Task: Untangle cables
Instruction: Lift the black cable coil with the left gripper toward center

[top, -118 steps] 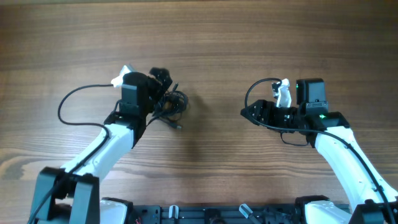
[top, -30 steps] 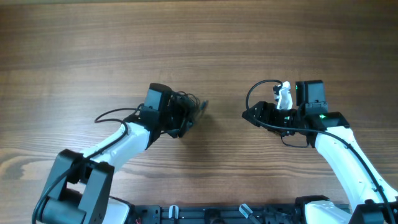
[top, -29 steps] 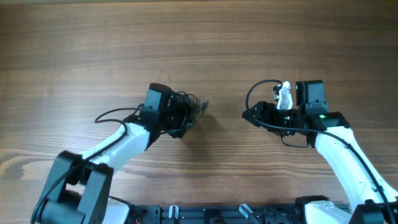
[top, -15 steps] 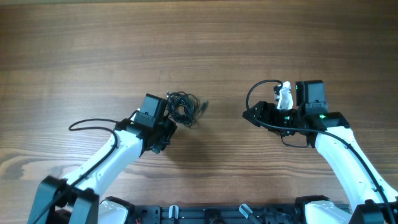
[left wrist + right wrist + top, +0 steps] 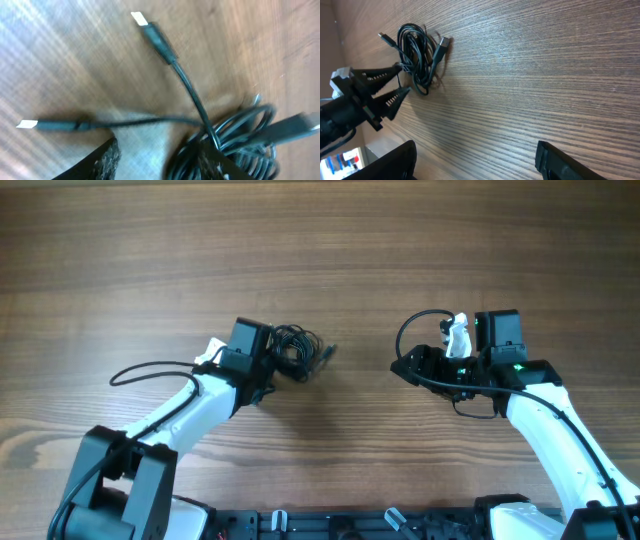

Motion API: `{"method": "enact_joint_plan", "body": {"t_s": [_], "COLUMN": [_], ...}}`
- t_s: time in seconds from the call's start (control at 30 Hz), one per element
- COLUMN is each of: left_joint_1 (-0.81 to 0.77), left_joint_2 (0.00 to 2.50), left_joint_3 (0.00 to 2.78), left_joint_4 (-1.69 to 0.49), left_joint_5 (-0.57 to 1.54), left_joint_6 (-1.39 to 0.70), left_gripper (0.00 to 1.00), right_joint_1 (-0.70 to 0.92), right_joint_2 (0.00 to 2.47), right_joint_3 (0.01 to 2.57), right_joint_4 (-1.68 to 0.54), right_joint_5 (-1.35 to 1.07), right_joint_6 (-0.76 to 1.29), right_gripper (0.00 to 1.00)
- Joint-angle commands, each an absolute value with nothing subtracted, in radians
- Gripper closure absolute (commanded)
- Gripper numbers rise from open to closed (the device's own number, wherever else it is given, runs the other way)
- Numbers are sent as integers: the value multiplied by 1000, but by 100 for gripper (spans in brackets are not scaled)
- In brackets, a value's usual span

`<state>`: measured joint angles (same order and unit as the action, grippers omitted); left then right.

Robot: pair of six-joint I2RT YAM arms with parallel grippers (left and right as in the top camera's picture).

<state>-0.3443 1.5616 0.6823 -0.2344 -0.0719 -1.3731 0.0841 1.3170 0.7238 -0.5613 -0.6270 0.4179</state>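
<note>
**Knotted cables lie at the left pincer's tips, right pincer well off**

Left of the cables (image 5: pixel 298 348), a white left arm (image 5: pixel 190 405) reaches in across the wood-grained brown surface (image 5: pixel 320 240). It ends in a black left pincer (image 5: pixel 405 79). Its two fingers (image 5: pixel 377 75) are dark, tapered wedges with saw-toothed inner faces. They stand spread, with a clear gap between them, and pinch nothing. Their tips sit at the near edge of the bundle. In the left wrist view one thin strand crosses the gap just beyond the tips, while the coils crowd against one finger.

The cables are thin, glossy black wires wound into a small, loose oval of several overlapping loops, lying flat on the surface near its middle. Two slim ends stick out of the coil, each with a short black moulded grip and a tiny silver plug. One plug (image 5: pixel 140 19) points away from the bundle, and the other plug (image 5: pixel 26 124) trails off sideways. A broader, flat connector (image 5: pixel 442 44) rests on the far rim of the coil.

Right of the cables, well apart from them, the right pincer (image 5: pixel 476 150) faces the bundle. Its black fingers are held wide, with only bare wood between. Behind it runs the white right arm (image 5: pixel 550 415), with a thick black cord (image 5: pixel 400 340) looping above it.
</note>
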Motion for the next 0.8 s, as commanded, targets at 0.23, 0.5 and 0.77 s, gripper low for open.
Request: {"method": "enact_joint_plan", "body": {"t_s": [0.23,0.5,0.77], "left_joint_1": [-371,-404,-404], "left_joint_2": [1603,1603,1712], "left_joint_3": [655,655,655], "left_joint_4": [-161,-231,-196], "left_joint_5": [-33,2,4], "left_joint_6": [-1279,-1188,-1119], "left_gripper": [47,51,60], "right_joint_1": [86,86,86], "right_joint_2": [1303,1304,1304], "right_joint_3": [722,722,722], "right_joint_4": [-563,-563,-562], "right_joint_5": [-595,-595,-595], "right_joint_6": [418,418,418], "right_gripper": [21,21,21]}}
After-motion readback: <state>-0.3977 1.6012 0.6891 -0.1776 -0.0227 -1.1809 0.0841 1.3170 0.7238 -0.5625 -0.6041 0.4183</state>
